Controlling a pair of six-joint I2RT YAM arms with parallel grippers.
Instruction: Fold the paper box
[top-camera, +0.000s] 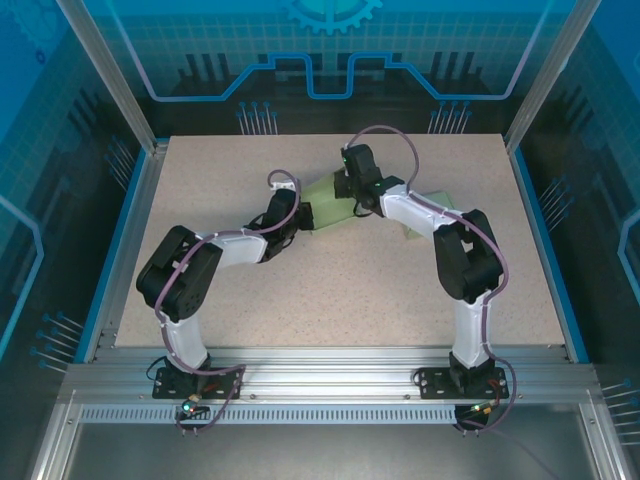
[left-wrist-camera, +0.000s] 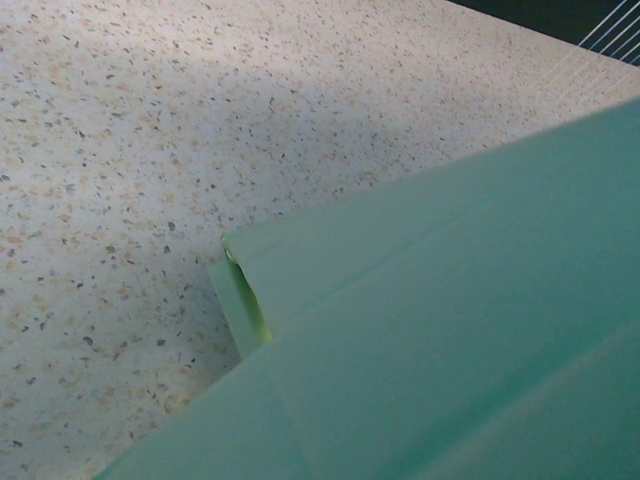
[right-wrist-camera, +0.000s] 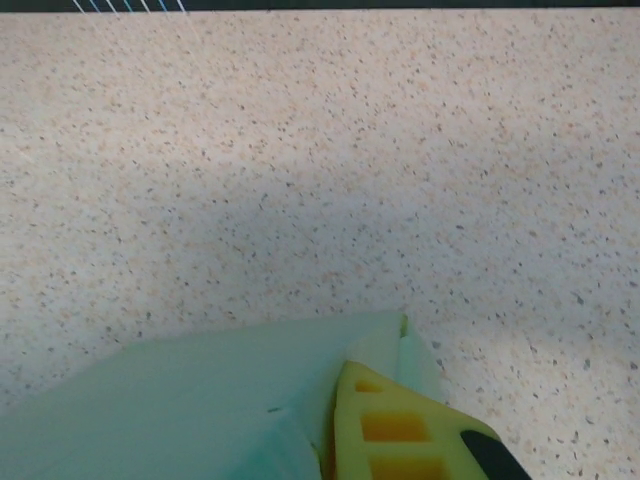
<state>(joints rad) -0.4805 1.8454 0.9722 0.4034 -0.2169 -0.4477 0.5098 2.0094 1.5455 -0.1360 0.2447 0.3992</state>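
As left gripper (top-camera: 297, 216) braces the paper box (top-camera: 328, 205) at frame ctr, prob. so right gripper (top-camera: 350, 190) can crease a flap, both jaws' states can't be told.

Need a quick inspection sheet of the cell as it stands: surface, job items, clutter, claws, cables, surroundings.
Surface: speckled beige table, no stains seen.
Job's things: green paper box, creases visible, lying toward the far side between the claws.
Clutter: another green paper piece under the right arm.
Claws: left claw at the box's left end; right claw on its far edge, yellow fingertip against the paper; open or shut unclear.
Cables: purple cables looped along both arms.
Surroundings: aluminium frame, blue printed panels.
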